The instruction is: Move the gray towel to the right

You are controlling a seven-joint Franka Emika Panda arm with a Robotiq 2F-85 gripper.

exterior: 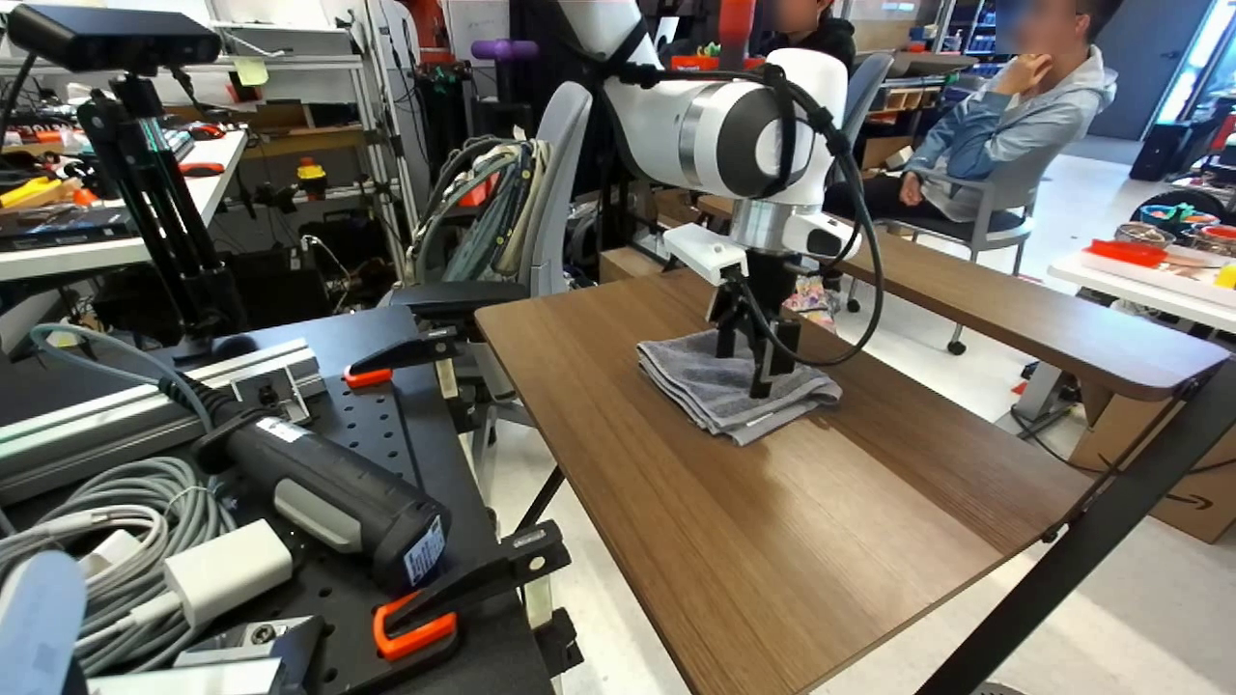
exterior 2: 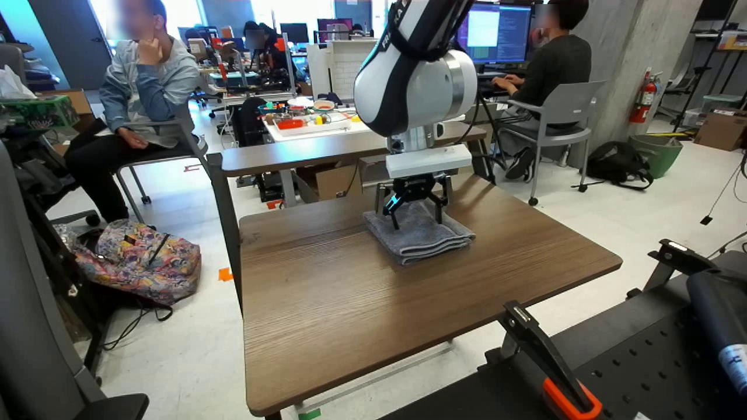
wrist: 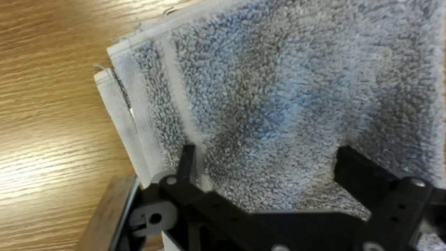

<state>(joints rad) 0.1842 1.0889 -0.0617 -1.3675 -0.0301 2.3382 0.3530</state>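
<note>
The gray towel lies folded in layers on the brown wooden table [exterior: 657, 502]. It shows in both exterior views, with the towel [exterior: 684, 375] toward the table's far part and the towel [exterior 2: 429, 245] near the table's back edge. In the wrist view the towel [wrist: 278, 80] fills most of the picture. My gripper [exterior: 742, 373] points down over the towel, also in an exterior view [exterior 2: 418, 224]. Its fingers are spread wide, with only towel surface between the fingertips [wrist: 266, 149]. The tips are at or just above the cloth; I cannot tell whether they touch.
A black bench [exterior: 367, 425] with clamps, cables and a handheld tool [exterior: 328, 497] stands beside the table. A dark table leg [exterior: 1091, 541] rises at one end. A second wooden surface [exterior 2: 315, 150] runs behind. Seated people and chairs are beyond it.
</note>
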